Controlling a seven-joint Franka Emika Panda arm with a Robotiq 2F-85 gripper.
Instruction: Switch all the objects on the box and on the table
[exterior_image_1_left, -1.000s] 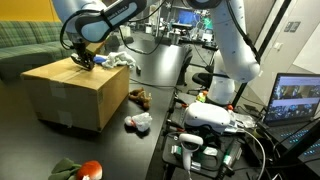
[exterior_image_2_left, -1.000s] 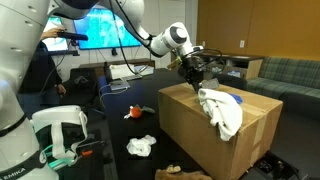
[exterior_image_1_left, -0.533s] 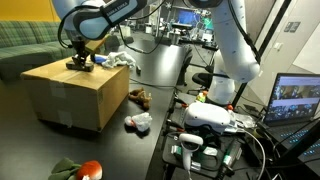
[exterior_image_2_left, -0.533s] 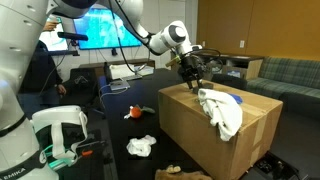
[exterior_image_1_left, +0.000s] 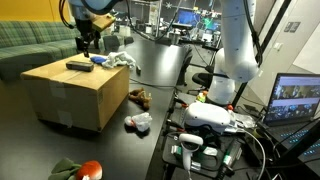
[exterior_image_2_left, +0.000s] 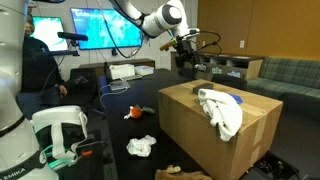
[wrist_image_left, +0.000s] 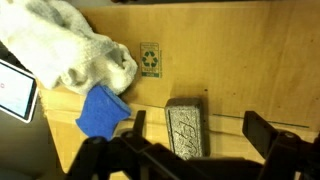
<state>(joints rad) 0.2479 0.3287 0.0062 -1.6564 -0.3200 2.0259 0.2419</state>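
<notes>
Your fingers (wrist_image_left: 262, 132) spread apart, hovering above box (exterior_image_1_left: 70, 95); black block (wrist_image_left: 185, 130) lies free beside blue item (wrist_image_left: 102, 112), white cloth (wrist_image_left: 70, 50).

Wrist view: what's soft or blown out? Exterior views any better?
Wrist view: soft throughout, dark gripper blurred along the bottom edge, white cloth piece nearly washed out against the tan cardboard box, flat black block legible. In an exterior view: bright wall screens glare, box top evenly lit.
</notes>
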